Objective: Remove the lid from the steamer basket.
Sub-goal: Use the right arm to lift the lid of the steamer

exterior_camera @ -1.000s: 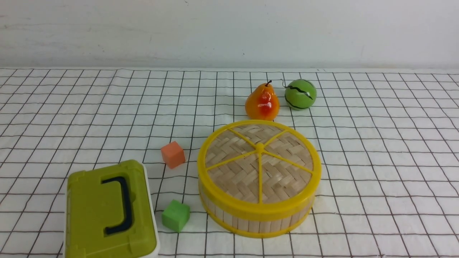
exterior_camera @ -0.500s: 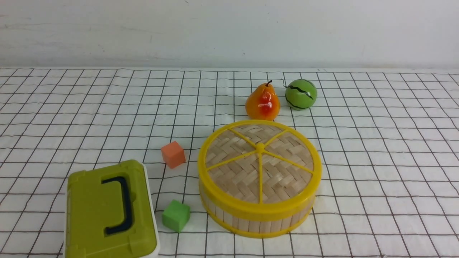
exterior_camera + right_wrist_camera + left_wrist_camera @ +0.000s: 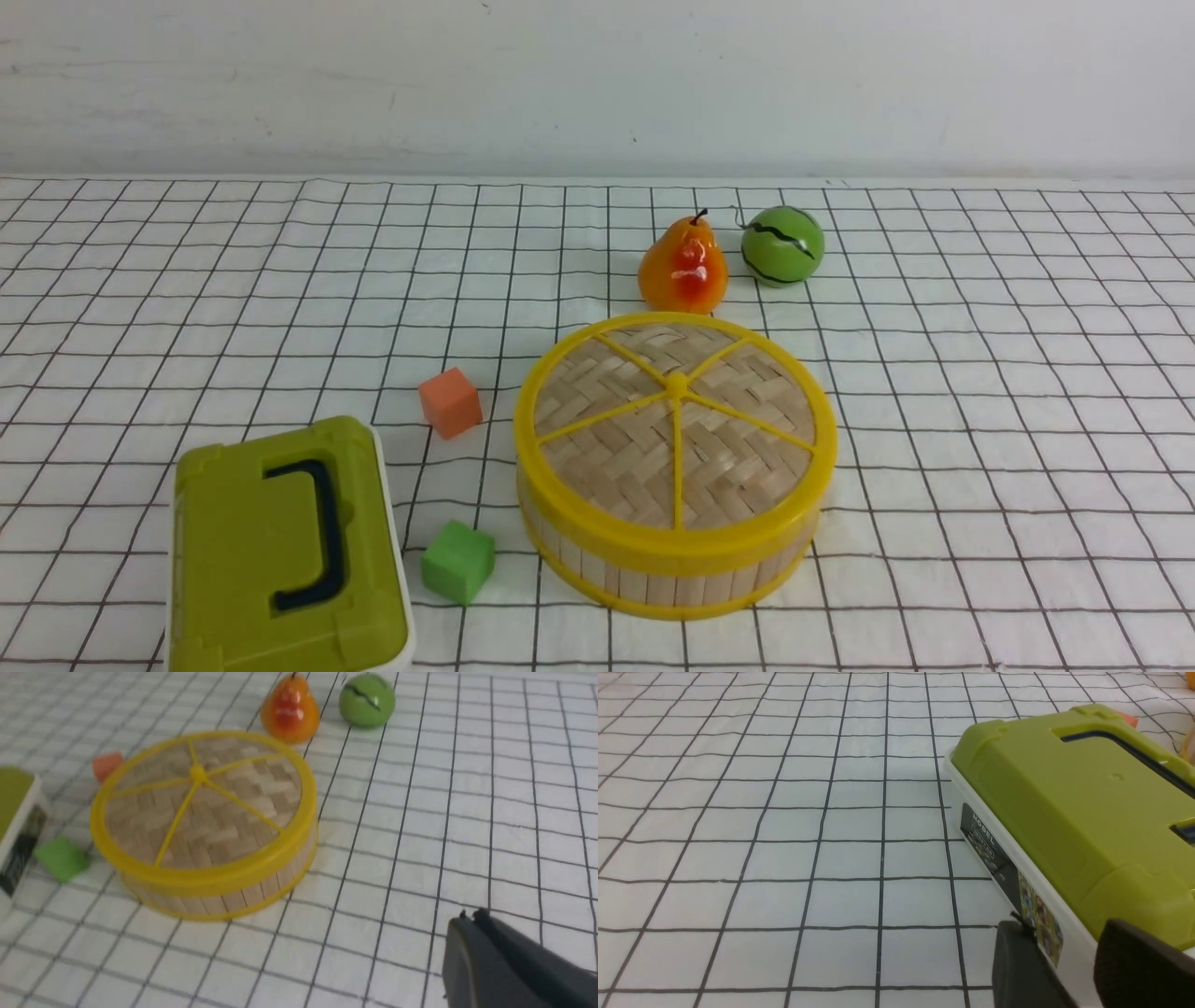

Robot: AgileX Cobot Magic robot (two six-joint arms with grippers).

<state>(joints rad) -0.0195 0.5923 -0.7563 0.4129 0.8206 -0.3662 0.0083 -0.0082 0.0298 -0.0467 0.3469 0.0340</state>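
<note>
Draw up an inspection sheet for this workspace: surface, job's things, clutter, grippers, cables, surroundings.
Surface: white cloth with a black grid, lightly creased.
Job's things: lid seated on the basket, right of centre; no gripper touches either.
Clutter: box at front left; orange cube and green cube between box and basket; pear and green ball behind the basket.
Grippers: left gripper open, close to the box's side; right gripper shut, empty, apart from the basket.
Cables: nothing seen.
Surroundings: plain pale wall behind the table.
</note>
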